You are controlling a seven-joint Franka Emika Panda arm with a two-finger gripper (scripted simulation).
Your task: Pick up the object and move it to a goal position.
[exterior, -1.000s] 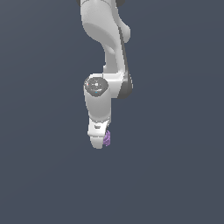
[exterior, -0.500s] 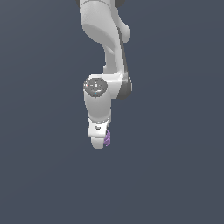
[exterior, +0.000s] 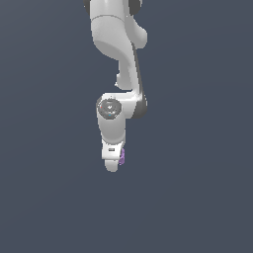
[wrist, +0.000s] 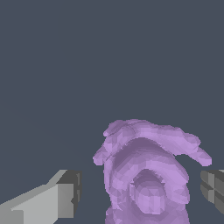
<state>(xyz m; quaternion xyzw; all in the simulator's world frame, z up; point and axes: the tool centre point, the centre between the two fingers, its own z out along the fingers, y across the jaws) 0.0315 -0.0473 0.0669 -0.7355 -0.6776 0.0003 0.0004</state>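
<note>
**Supervisor:** Report the position of the arm.

**Operator:** In the exterior view I see the white arm [exterior: 120,74] reaching down from the top edge of the picture against a plain dark grey background. The gripper [exterior: 113,165] points downward at its lower end.

**Supervisor:** Where is the object?

**Operator:** The object [exterior: 121,157] shows as a small light-purple sliver at the gripper's tip, on the exterior view's right of the white housing, which covers most of it. In the wrist view I see it much larger [wrist: 146,175]: a knobbly purple piece with concentric rings on its face and lobed edges. It sits between the two fingers.

**Supervisor:** State of the jaws?

**Operator:** They stand fairly wide. One finger [wrist: 65,194] is clearly apart from the piece, with grey background showing between them. The other finger [wrist: 213,188] sits near the opposite edge; I cannot tell whether it touches. I see no firm grip on the piece.
</note>
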